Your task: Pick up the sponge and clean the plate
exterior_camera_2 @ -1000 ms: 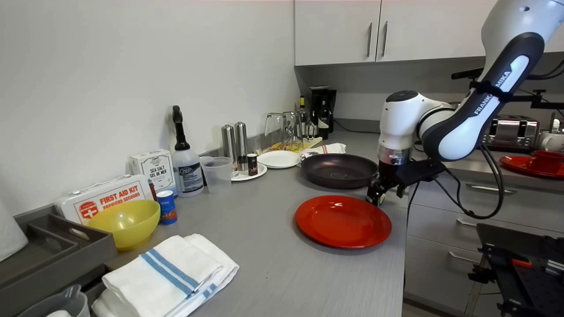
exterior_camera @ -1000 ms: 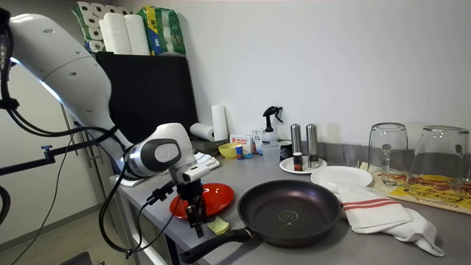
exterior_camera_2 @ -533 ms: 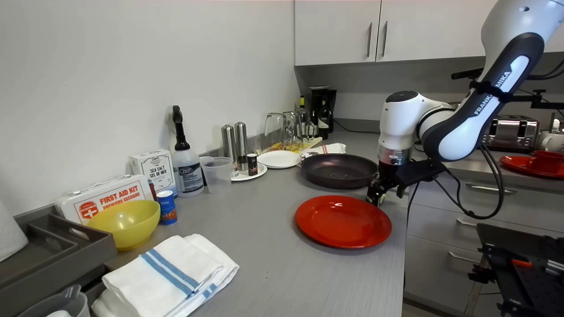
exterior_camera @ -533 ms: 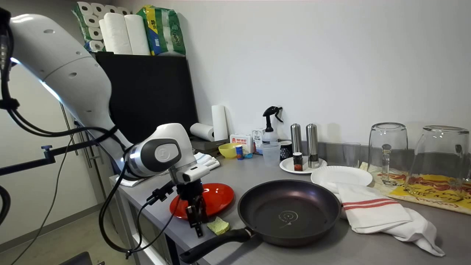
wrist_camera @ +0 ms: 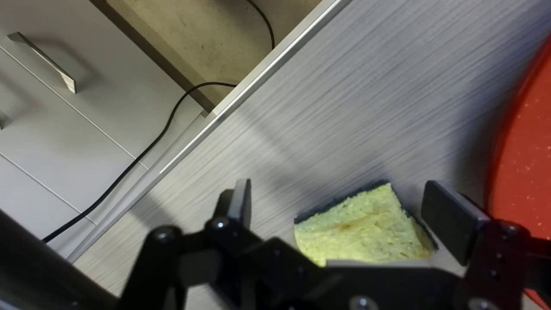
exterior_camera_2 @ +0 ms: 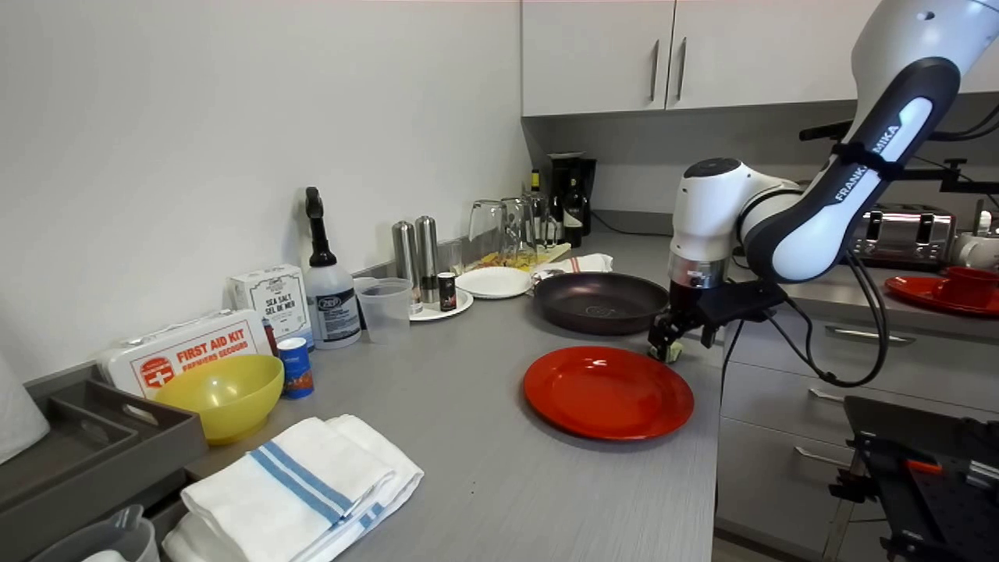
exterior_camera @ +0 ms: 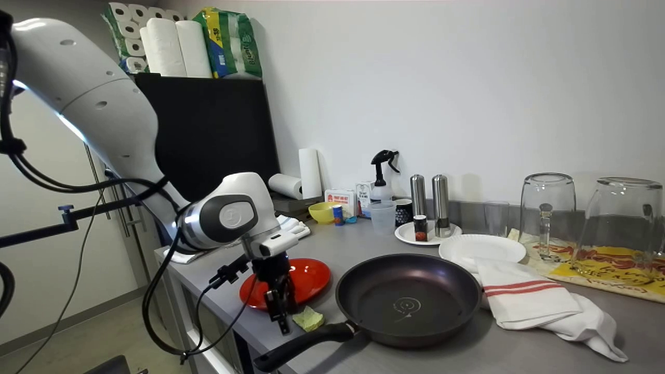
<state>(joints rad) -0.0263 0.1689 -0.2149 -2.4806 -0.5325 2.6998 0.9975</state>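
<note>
Arm [exterior_camera: 114, 124]: white, slanting down from the upper left in an exterior view, black cables strapped along it.
Cabinet [exterior_camera: 208, 130]: black, behind the arm, paper rolls [exterior_camera: 166, 49] on top.
Plate [exterior_camera: 309, 280]: round, glossy red, flat on the grey desk [exterior_camera: 358, 241], partly covered by the fingers [wrist_camera: 450, 219] in this view.
Fingers: spread wide, low near the desk, one either side of the sponge [wrist_camera: 366, 228] in the wrist view; a gap shows on the side away from the plate, contact on the plate's side cannot be told.
Sponge: yellow, dark layer along its edge, lying on the desk near the plate, just beside the pan's handle [exterior_camera: 306, 345].
Bowl [exterior_camera: 322, 212]: yellow, farther back, beside a blue can [exterior_camera: 338, 215].
Bottle [exterior_camera: 381, 193]: spray type, upright, near the wall.
Pan [exterior_camera: 436, 291]: black, handle directed to the lower left.
Mills [exterior_camera: 417, 195]: two, steel, upright, behind the pan.
White plate [exterior_camera: 483, 246]: behind the pan, right of the mills.
Towel [exterior_camera: 535, 311]: white, red stripes, just beside the pan.
Jugs [exterior_camera: 547, 218]: two, clear glass, handled, on a yellow printed mat [exterior_camera: 613, 280].
</note>
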